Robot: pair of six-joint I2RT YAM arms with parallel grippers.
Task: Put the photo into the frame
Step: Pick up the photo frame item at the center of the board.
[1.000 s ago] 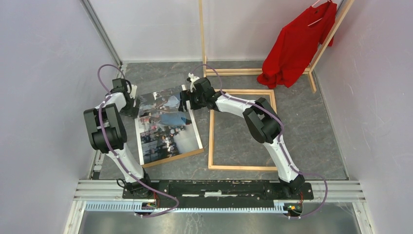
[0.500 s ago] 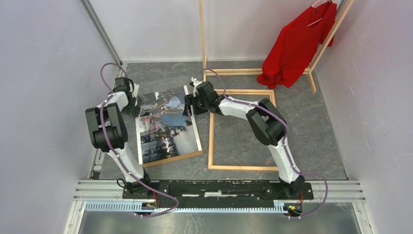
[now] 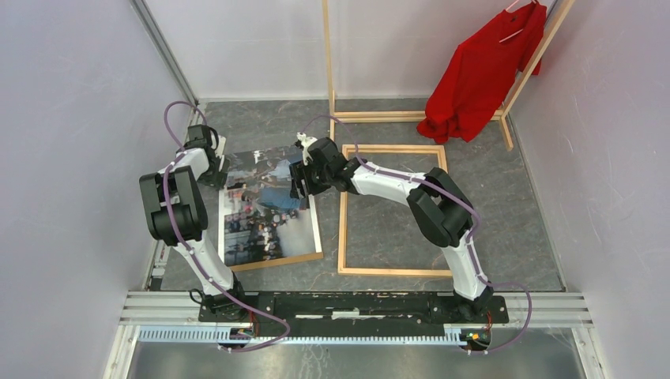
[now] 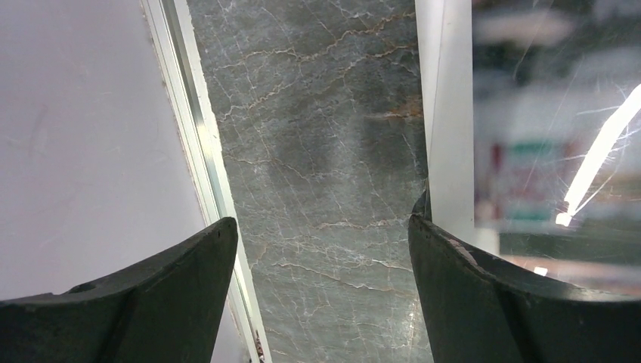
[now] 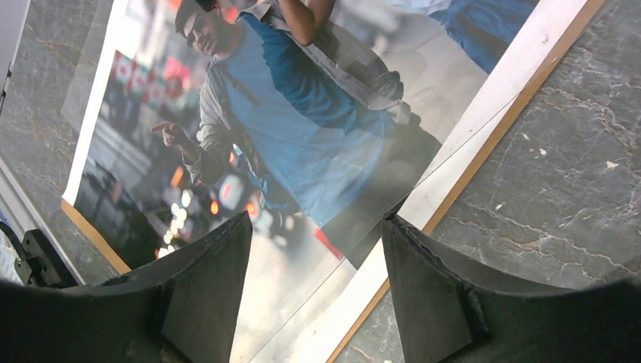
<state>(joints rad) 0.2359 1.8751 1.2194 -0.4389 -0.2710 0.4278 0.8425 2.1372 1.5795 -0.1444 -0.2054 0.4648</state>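
On the table [image 3: 490, 205], the frame [image 3: 342, 229] is laid empty right of centre. The photo [image 3: 265, 221] is laid face up just beside its left rail, on a brown board [image 3: 276, 261]. The pick-up is judged to be in hand: the right gripper [image 5: 316, 223] is set partly open astride the photo's right edge, nothing clamped, and the left gripper [image 4: 321, 227] is held wide at its left border. Closure on the print alone is called for next.

No words or numbers can be read anywhere. The photo [image 5: 302, 128] shows colored signs [image 5: 143, 76] at nine o'clock from the man, all blurry.
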